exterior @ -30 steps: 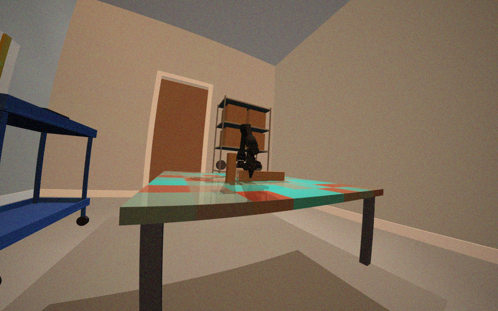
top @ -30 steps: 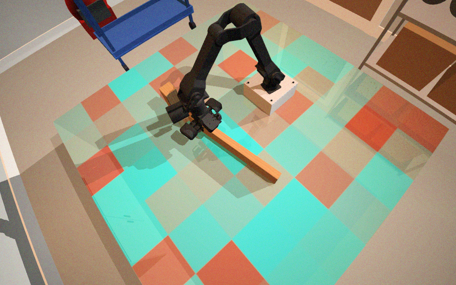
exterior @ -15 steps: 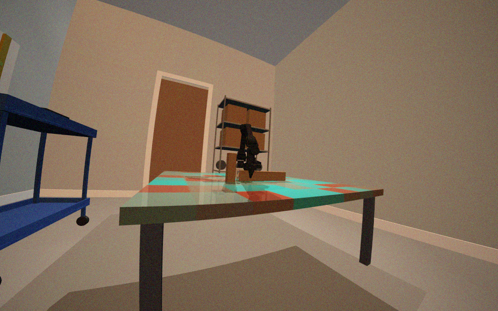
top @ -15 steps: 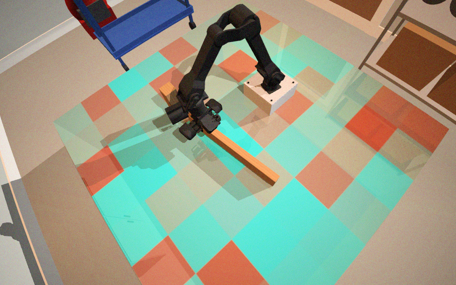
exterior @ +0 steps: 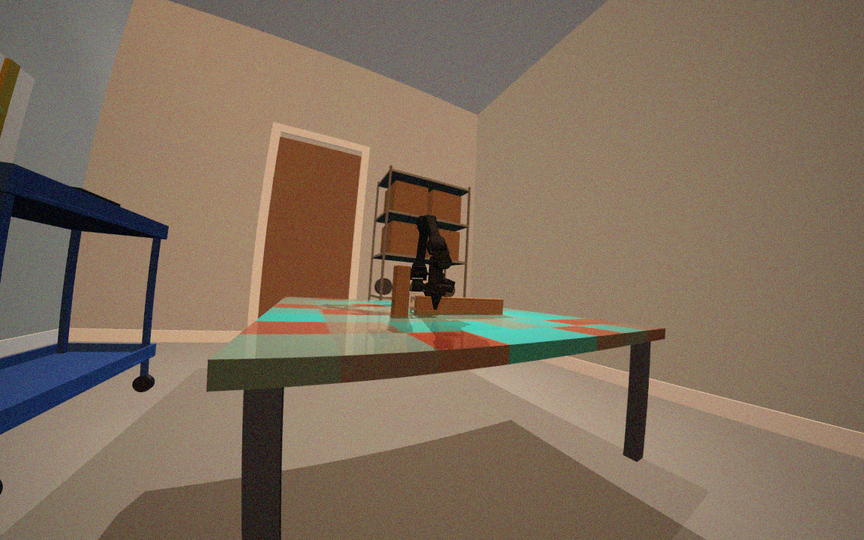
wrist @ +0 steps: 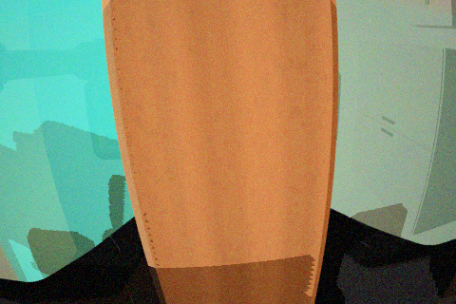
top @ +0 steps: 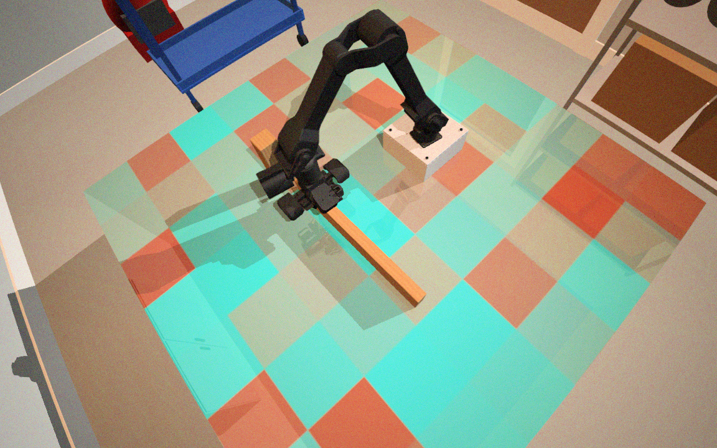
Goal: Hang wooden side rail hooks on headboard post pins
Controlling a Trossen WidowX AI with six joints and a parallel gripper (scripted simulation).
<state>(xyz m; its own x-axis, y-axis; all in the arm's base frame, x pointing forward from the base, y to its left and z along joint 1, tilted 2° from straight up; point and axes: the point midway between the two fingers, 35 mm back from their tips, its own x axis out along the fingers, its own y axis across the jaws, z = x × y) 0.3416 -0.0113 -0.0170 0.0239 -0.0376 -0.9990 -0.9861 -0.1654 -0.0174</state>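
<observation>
The wooden side rail (top: 374, 251) (exterior: 475, 307) (wrist: 228, 119) is a long orange-brown bar lying level, apparently along the table (top: 450, 356) (exterior: 367, 373). The headboard post (top: 263, 142) (exterior: 400, 290) stands upright just beyond the rail's near end, with a narrow gap between them in the exterior view. My gripper (exterior: 436, 304) (wrist: 223, 200) is shut on the rail near that end, one black finger on each side in the wrist view. The arm hides the rail's hooked end in the top view. The hooks, the slot and its pins cannot be made out.
The arm's pale base block (top: 427, 153) stands behind and to the right of the rail in the top view. A blue cart (top: 233, 42) (exterior: 52, 376) stands off the table, and a shelf rack (exterior: 421, 218) stands beyond it.
</observation>
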